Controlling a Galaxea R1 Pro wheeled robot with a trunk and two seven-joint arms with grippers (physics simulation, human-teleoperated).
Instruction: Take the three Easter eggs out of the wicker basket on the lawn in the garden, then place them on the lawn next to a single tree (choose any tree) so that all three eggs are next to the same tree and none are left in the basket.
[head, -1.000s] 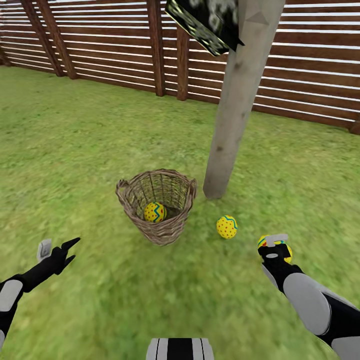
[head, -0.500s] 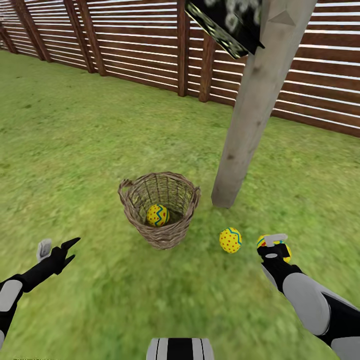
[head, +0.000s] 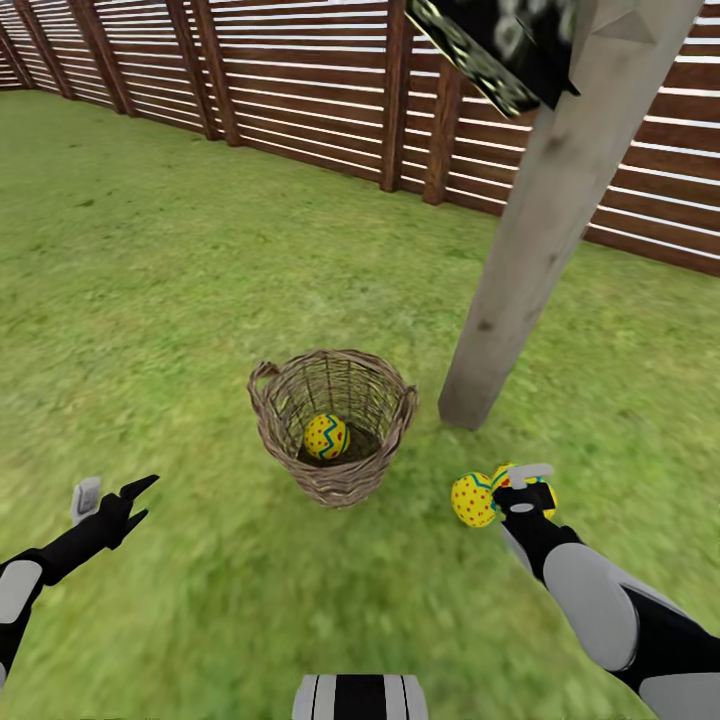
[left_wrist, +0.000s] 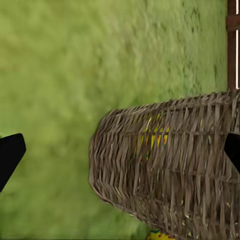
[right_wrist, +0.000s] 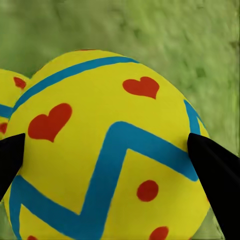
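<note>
The wicker basket (head: 332, 470) stands on the lawn (head: 180, 300) with one Easter egg (head: 326, 437) inside. Through the weave of the basket (left_wrist: 170, 170) that egg (left_wrist: 152, 137) shows yellow. The tree (head: 535, 260) rises just right of the basket. A second egg (head: 472, 499) lies on the grass before the trunk. My right gripper (head: 525, 485) is shut on the third egg (head: 548, 497), right beside the lying one. Between the right gripper (right_wrist: 120, 160) fingers the held egg (right_wrist: 110, 150) looms large. My left gripper (head: 110, 500) hangs open, left of the basket.
A brown slatted fence (head: 320, 90) runs behind the basket and tree. Dark speckled foliage (head: 500, 40) hangs by the trunk at the top. Open grass spreads to the left and in front. My base (head: 360, 697) shows at the bottom edge.
The camera has moved, so the whole picture shifted. My right gripper with its egg now sits right beside the egg on the grass, where a gap showed before. The left gripper stays open.
</note>
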